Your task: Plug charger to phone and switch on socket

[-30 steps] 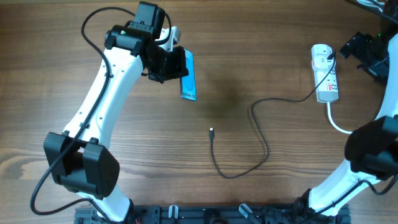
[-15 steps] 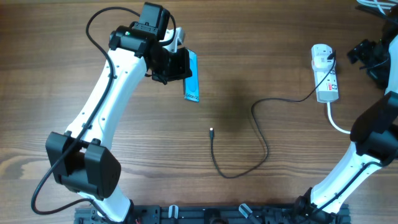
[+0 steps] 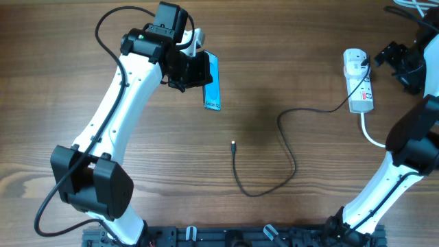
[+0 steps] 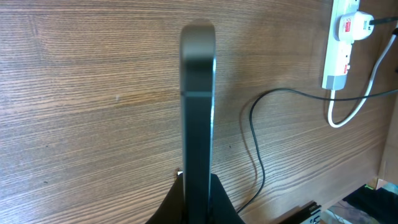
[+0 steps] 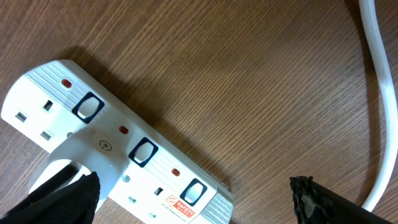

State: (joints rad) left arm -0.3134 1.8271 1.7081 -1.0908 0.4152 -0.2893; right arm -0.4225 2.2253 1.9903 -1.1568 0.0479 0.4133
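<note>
My left gripper [image 3: 195, 72] is shut on the phone [image 3: 212, 86] and holds it on edge above the table at the back left. Its teal screen shows in the overhead view. The left wrist view shows only its dark edge [image 4: 198, 112] between the fingers [image 4: 198, 205]. The charger cable [image 3: 291, 154] lies loose on the table, its connector tip [image 3: 233, 145] at the centre and its plug in the socket [image 3: 358, 81] at the right. My right gripper [image 3: 387, 56] is open beside the socket's far end. In the right wrist view the socket [image 5: 124, 149] lies between the spread fingers [image 5: 193, 199].
The socket's thick white cord [image 3: 374, 137] curves from its near end toward the right arm's base. It also shows in the right wrist view [image 5: 382, 93]. Arm mounts line the table's front edge.
My left gripper held the phone almost still. My right gripper swung a little near the socket's far end. The cable has not moved.
</note>
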